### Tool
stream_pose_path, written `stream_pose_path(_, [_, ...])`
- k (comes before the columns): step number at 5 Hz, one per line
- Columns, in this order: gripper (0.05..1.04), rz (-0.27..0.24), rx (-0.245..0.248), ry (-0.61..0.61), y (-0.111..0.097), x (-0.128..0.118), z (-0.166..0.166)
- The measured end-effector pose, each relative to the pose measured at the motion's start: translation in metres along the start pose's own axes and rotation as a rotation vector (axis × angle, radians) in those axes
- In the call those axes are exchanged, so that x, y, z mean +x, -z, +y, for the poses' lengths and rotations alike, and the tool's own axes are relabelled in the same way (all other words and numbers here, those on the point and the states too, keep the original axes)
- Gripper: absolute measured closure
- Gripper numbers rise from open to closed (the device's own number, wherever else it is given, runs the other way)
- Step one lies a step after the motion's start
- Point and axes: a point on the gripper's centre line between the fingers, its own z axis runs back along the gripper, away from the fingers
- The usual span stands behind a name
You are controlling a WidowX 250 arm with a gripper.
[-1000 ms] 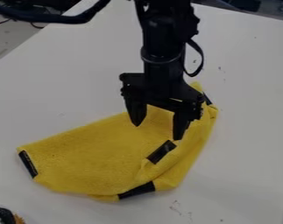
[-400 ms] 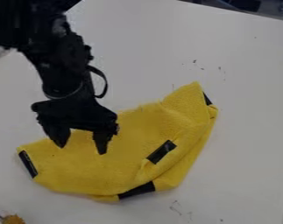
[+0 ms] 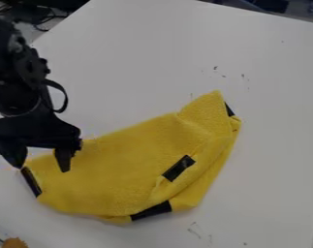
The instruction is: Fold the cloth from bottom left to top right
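White tabletop (image 3: 269, 97), dark cables (image 3: 45, 18) beyond its upper-left edge.

The gripper (image 3: 40, 169) has moved left — apparently over the cloth's (image 3: 119, 169) left end.

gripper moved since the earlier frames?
Yes, toward image left: the gripper went from over the right half of the unmoved cloth to its left end, near the black corner patch.

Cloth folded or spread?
Folded, loosely: the cloth is doubled at right, where a corner with a black patch lies over another layer.
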Motion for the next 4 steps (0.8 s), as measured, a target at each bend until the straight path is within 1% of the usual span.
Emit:
stream_pose_path(1, [0.083,0.035,0.017,-0.036,0.009,-0.010,0.026])
stream_pose_path(2, [0.083,0.103,-0.001,-0.040,0.024,-0.024,0.033])
stream_pose_path(3, [0.083,0.111,-0.050,-0.060,0.048,-0.032,0.033])
stream_pose_path(4, [0.082,0.101,-0.056,-0.062,0.054,-0.023,0.034])
